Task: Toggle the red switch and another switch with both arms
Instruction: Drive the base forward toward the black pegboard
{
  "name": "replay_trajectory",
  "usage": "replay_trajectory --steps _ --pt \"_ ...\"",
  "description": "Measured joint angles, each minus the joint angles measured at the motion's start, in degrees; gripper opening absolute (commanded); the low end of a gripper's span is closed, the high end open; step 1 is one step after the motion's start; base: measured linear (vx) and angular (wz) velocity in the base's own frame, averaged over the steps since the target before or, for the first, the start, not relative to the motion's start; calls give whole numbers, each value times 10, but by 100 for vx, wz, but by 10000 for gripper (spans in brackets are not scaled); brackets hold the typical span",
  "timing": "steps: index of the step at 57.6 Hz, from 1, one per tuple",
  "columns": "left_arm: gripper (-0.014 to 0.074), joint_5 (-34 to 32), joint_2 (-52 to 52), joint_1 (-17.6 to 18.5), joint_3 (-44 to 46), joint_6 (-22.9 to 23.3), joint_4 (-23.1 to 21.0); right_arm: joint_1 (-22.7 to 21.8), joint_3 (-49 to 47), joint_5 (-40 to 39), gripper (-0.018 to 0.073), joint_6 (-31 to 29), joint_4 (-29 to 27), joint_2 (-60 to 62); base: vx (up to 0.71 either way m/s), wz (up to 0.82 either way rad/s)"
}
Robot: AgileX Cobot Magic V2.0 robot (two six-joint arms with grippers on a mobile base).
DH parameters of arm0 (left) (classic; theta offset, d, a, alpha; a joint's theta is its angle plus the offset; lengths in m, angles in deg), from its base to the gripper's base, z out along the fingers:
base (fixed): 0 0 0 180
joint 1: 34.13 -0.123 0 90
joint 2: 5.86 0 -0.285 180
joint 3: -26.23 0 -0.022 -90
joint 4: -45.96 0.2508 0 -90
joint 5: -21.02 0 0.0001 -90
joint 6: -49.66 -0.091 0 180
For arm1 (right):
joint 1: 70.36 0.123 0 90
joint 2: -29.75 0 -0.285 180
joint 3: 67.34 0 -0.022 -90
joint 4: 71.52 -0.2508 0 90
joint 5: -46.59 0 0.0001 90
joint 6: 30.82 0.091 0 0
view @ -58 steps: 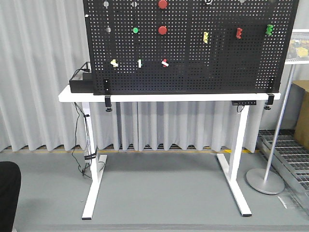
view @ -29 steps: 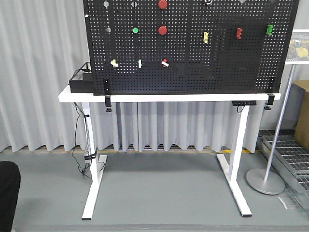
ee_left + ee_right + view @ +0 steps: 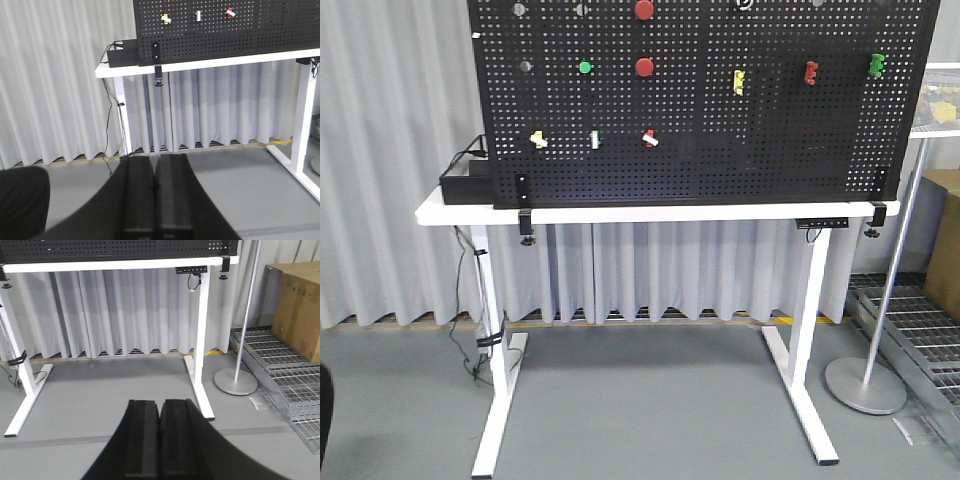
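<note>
On the black pegboard the red switch sits in the lower row, its white lever tip pointing right. The pale yellow switch is at the left end of that row. The left wrist view shows the same red switch and yellow switch far ahead and above. My left gripper is shut and empty, low over the grey floor. My right gripper is also shut on nothing. The right wrist view shows only the board's lower edge, so the switches are out of it.
A green-and-white toggle sits between the two switches. Round red buttons and a green one are above. The white table carries a black box. A pole stand, floor grates and a cardboard box stand on the right.
In the front view the table and pegboard have shifted left and look slightly larger. The black shape at the bottom left has almost left the picture.
</note>
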Motion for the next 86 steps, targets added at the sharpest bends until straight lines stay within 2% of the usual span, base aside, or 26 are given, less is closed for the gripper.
replay_trajectory --steps 86 --pt "2 0 0 0 0 0 0 0 0 0 -6 0 0 0 24 5"
